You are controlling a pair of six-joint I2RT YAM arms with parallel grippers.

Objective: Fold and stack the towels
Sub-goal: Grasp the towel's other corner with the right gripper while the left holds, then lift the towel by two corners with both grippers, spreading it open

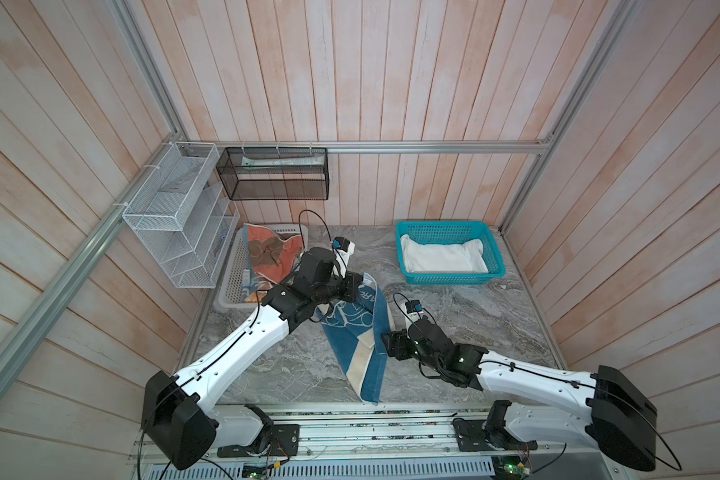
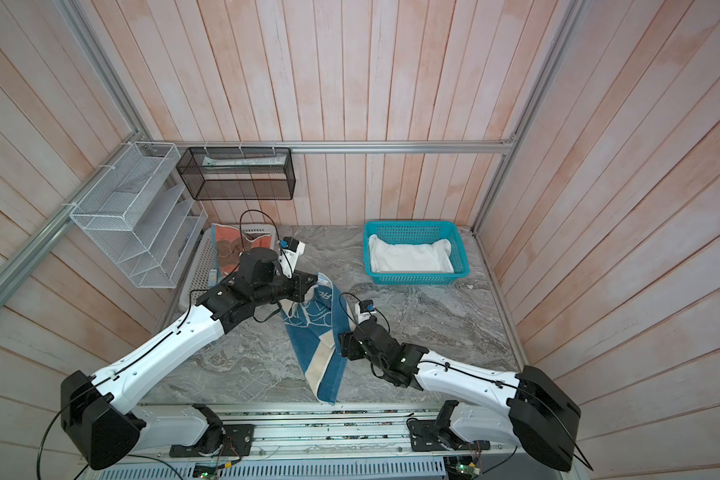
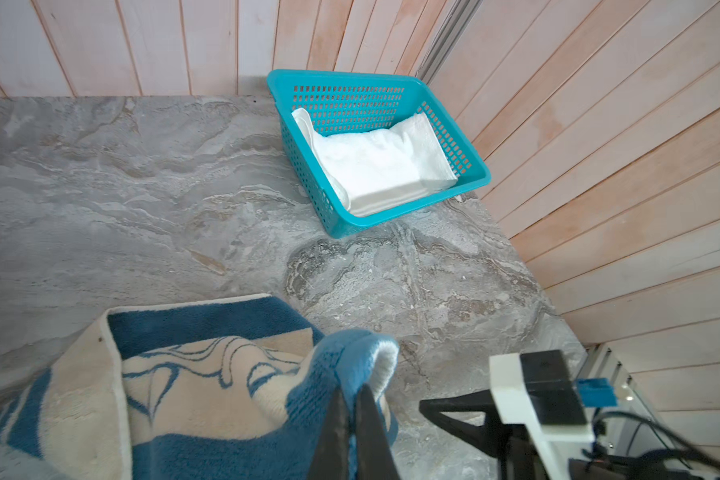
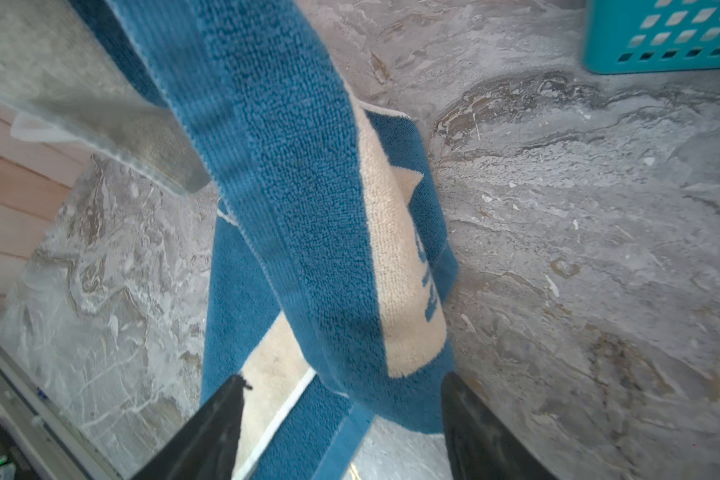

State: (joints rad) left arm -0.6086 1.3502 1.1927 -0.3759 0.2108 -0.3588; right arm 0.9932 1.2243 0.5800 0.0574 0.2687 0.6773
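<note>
Hanging from the left gripper (image 1: 355, 286), the blue-cream towel (image 1: 356, 345) forms one long, narrow band. Its long axis runs from the far left-centre of the table (image 1: 495, 332) down toward the near edge, slanting slightly to the right in both top views. The upper end is raised and the lower end lies flat on the marbled surface close to the front rail. In the left wrist view the left gripper (image 3: 352, 395) is pinched tight on a bunched blue corner, with blue cartoon outlines on cream cloth spreading to the left of it. The right gripper (image 1: 386, 345) sits beside the band's right edge about halfway along. Its wrist view shows the right gripper (image 4: 342, 378) with jaws spread wide on either side of the cloth and clamping nothing. The towel is doubled and twisted lengthwise, so its lettering is cut off and only a few letters show near the top. The gripped corner itself is hidden under the left gripper in the top views. A folded white towel (image 1: 443, 257) lies in the teal basket (image 1: 454, 279) at the far right. A coral-orange towel (image 1: 273, 253) drapes over the white basket (image 1: 234, 270) at the far left, partly covered by the left arm. Below it is a patterned scrap, too obscured to read.
</note>
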